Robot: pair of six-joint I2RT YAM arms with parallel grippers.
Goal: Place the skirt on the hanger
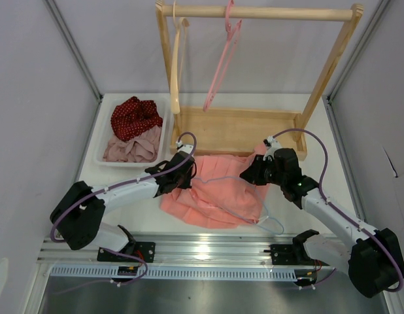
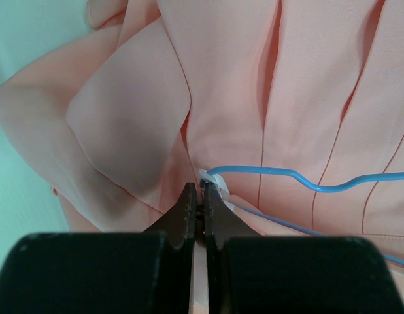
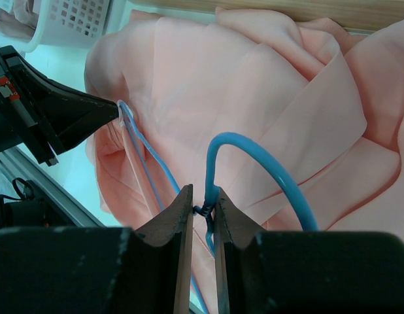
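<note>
Holding, left gripper (image 2: pixel 199 196): we see both fingers pressed almost together, pinching one end of the hanger (image 2: pixel 274 171) where a small white tab sits on the blue wire. The fabric of the skirt (image 2: pixel 136 118) lies right under the tips.
Holding, right gripper (image 3: pixel 202 199): fingers close together, nipping the thin wire just below the hook. In the right wrist view we see the hook arch up and to the right of the fingertips.
skirt position: salmon-pink and pleated, it lies crumpled on the table (image 1: pixel 114 173) between the two grippers. Its far edge reaches the base of the wooden rack (image 1: pixel 254 131); we cannot tell if it touches.
hanger position: it lies on top of the skirt as a thin pale blue outline across the fabric. One looped corner pokes past the skirt's near right edge onto the table in the top view. We cannot tell whether any wire runs inside the skirt.
arms: each reaches in from its own side, and the grippers meet the hanger at one end and just below the hook.
basket (image 1: pixel 102 137): white, at the far left of the table. It holds a red white-dotted cloth (image 1: pixel 133 116) with a mauve-pink cloth (image 1: pixel 131 149) in front of it.
rack contents: a pink hanger (image 1: pixel 221 62) hangs from the top rail, and a wooden hanger (image 1: pixel 176 72) hangs at the rail's left end.
</note>
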